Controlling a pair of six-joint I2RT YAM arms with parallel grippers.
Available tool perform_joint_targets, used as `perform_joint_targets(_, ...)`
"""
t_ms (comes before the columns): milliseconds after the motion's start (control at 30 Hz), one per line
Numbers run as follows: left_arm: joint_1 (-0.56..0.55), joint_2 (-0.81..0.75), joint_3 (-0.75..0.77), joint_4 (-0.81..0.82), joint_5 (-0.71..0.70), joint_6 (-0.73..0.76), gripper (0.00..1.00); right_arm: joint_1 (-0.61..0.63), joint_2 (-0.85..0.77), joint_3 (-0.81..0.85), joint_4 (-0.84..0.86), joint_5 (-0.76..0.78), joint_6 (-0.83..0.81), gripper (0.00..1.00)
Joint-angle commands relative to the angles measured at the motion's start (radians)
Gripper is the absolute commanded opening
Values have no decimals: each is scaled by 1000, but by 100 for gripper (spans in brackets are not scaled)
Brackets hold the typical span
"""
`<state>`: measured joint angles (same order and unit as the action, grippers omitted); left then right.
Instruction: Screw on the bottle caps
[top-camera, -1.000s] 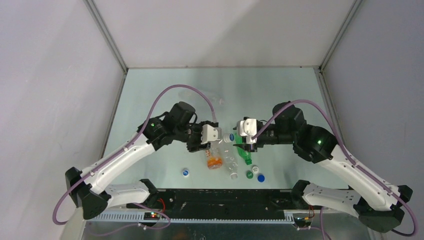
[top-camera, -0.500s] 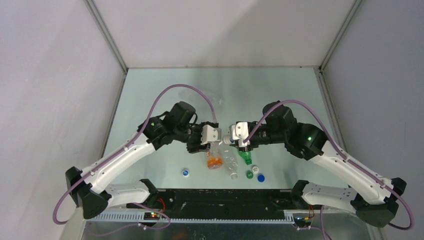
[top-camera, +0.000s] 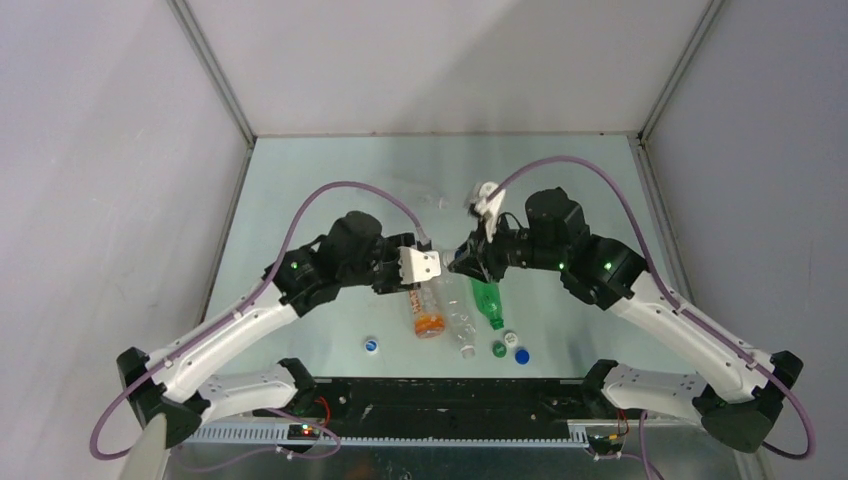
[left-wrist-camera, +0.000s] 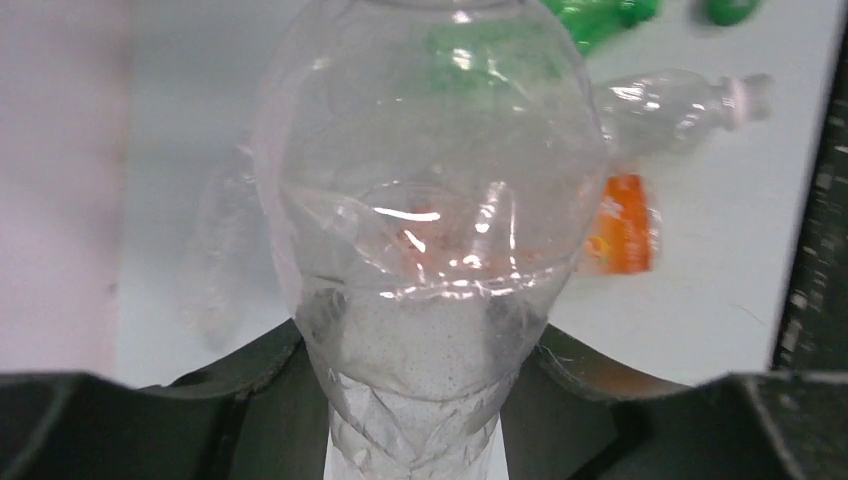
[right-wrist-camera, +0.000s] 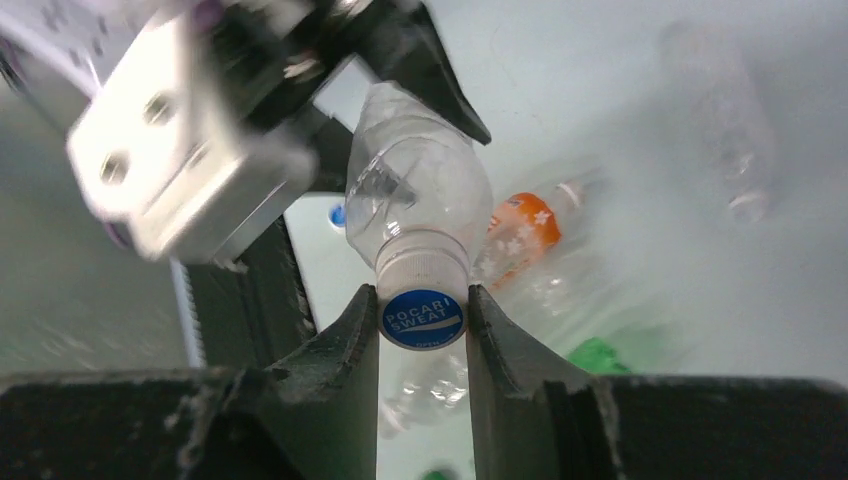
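My left gripper (top-camera: 408, 280) is shut on the body of a clear bottle (left-wrist-camera: 430, 200) and holds it tilted above the table. My right gripper (right-wrist-camera: 423, 335) is shut on the blue-and-white cap (right-wrist-camera: 423, 318), which sits on that bottle's neck (right-wrist-camera: 415, 200). The two grippers meet over the table's middle, the right gripper (top-camera: 462, 265) facing the left. Below them lie an orange bottle (top-camera: 428, 318), a clear bottle (top-camera: 461, 325) and a green bottle (top-camera: 488, 305). Loose caps lie near the front edge: blue-and-white (top-camera: 372, 346), green (top-camera: 498, 349) and blue (top-camera: 522, 354).
Another clear bottle (top-camera: 432, 200) lies further back on the table. The black front rail (top-camera: 450, 395) runs along the near edge, close to the loose caps. Grey walls close in the table on both sides and at the back.
My right wrist has rolled around the cap, swinging its white mount up and towards the back. The left arm has shifted slightly left with the bottle still in it.
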<state>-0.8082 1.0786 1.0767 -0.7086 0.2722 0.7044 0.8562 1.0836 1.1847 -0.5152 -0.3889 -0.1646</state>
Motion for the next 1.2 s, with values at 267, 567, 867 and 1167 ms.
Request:
perform_joint_targets(267,-253,-88,-204,515,-602,103,0,-149,42,8,110,95,1023,20)
perform_joint_targets(567,-116,-76,-142,276,-286,-13,0,-133,-112,-1,127,91,463,60)
perform_joint_targets(867,-38,46,32,-57,92,17,0,-66,-221,-66,-11,-121,-308,60)
perform_joint_targets(1167,-38,114,112,-130,208,28,0,-7,-201,-85,-99,-173,-574,58)
